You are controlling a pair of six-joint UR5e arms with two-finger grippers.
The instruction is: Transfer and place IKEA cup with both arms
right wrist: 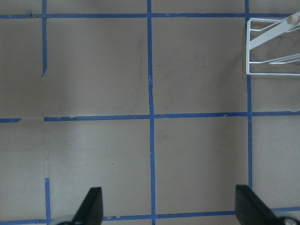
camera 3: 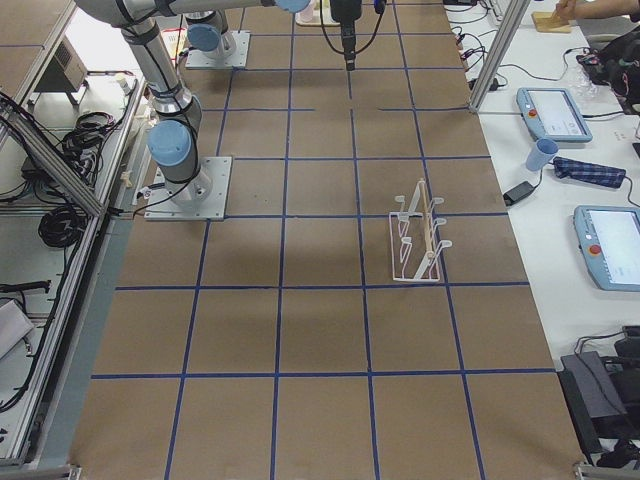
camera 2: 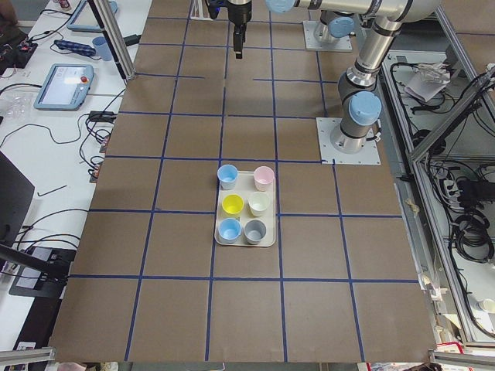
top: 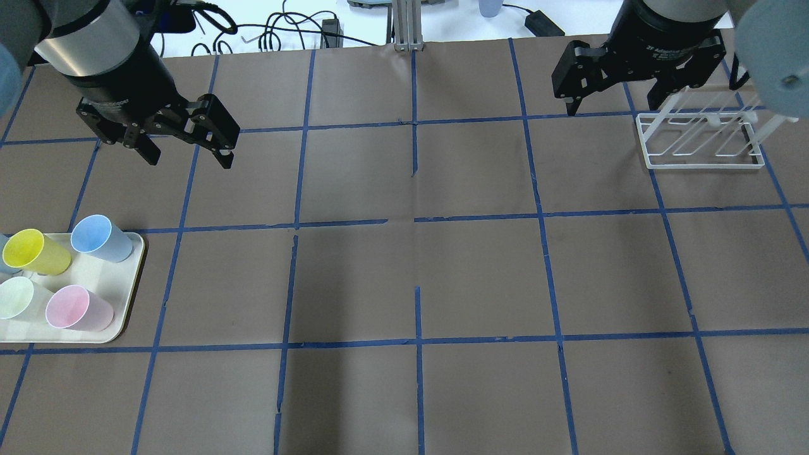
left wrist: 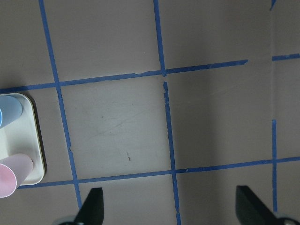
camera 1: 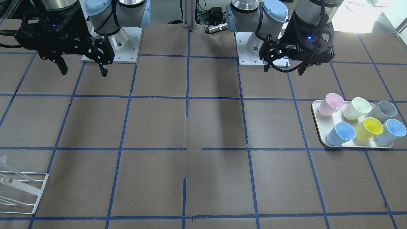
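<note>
A cream tray lies in the left half of the table, about midway between its long edges. It carries six cups standing mouth up in two rows of three. In the row on the robot's side stand a pink cup, a pale cream-green cup and the IKEA cup. The IKEA cup is the grey one, in the tray's corner toward the table's left end. In the row on the operators' side stand a light blue cup, a yellow cup and a second light blue cup, the last just beside the IKEA cup. A white wire rack stands in the table's right half, near the long edge on the operators' side.

The left end effector hangs above the table with its fingers spread wide and nothing between them. The IKEA cup is well apart from it, off toward the table's left end. The left wrist view catches only one end of the tray, with the pink cup and one light blue cup. The right end effector hangs above the table's right half, fingers likewise spread and gripping nothing. Most of the table's length lies between it and the IKEA cup.
</note>
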